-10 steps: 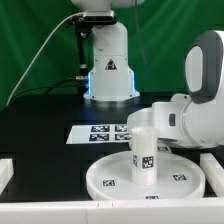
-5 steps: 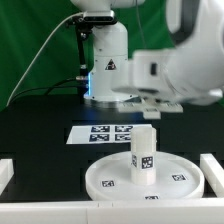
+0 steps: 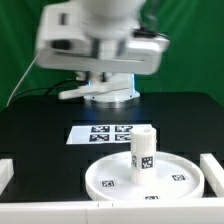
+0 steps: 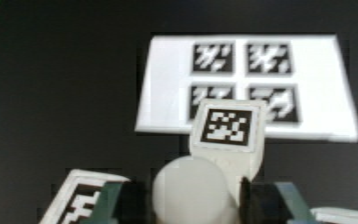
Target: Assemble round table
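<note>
The round disc (image 3: 100, 178) lies flat near the front table edge. The short post (image 3: 143, 155) stands upright on it, and nothing touches it in the exterior view. My arm (image 3: 100, 40) is a blur high above, and the gripper cannot be picked out there. In the wrist view a tagged white piece shows in line between the two fingers (image 4: 126, 198) of my gripper (image 4: 202, 200). The fingers hold the piece, and the jaws stand close together. A white tagged piece (image 4: 87, 195) beside one finger is too blurred to name.
The marker board (image 3: 110, 132) lies on the black table behind the disc, and in the wrist view the marker board (image 4: 247, 85) lies beyond the held piece. White border rails (image 3: 8, 170) (image 3: 212, 165) flank the disc. The robot's base (image 3: 108, 92) stands at the back.
The arm swung from beside the post at the exterior view's right, up and across to the upper left. The post and disc stayed put.
</note>
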You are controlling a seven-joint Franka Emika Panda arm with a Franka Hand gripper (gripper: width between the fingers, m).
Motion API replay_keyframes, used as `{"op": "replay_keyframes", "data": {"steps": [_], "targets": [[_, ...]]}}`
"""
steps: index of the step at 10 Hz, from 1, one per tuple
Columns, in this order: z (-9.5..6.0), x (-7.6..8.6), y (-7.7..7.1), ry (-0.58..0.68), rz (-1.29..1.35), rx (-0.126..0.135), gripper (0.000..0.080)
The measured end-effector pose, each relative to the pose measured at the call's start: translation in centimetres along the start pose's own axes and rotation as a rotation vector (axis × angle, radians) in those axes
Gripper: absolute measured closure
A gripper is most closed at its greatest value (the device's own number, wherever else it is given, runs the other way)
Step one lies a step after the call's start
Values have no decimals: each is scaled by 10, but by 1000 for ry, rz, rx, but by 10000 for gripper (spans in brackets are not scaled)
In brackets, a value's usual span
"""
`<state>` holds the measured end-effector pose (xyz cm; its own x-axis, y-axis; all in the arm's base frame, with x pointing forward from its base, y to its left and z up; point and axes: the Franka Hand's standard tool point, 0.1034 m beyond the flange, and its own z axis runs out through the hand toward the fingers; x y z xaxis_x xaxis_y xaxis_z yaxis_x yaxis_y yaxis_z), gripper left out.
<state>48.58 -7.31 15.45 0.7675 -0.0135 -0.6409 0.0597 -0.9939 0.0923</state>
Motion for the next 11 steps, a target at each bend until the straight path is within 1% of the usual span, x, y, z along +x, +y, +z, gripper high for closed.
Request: {"op": "replay_keyframes", "data": {"steps": [1, 2, 3, 5, 6, 7, 8, 9, 10, 11], "targets": [[1, 7, 6, 57, 5, -3, 580], [-3, 9, 0, 132, -10, -5, 580], [-4, 11, -1, 202, -17, -2, 580], [-6, 16, 0, 303, -19, 0, 580], [-11, 19, 3, 379, -58, 9, 580], [-18, 21, 16, 435, -76, 55, 580], [-22, 27, 25, 486, -76, 94, 580], [-27, 38, 28, 604, -83, 117, 580], [-26, 39, 29, 679, -65, 112, 580], [-25, 39, 32, 718, -60, 100, 580]]}}
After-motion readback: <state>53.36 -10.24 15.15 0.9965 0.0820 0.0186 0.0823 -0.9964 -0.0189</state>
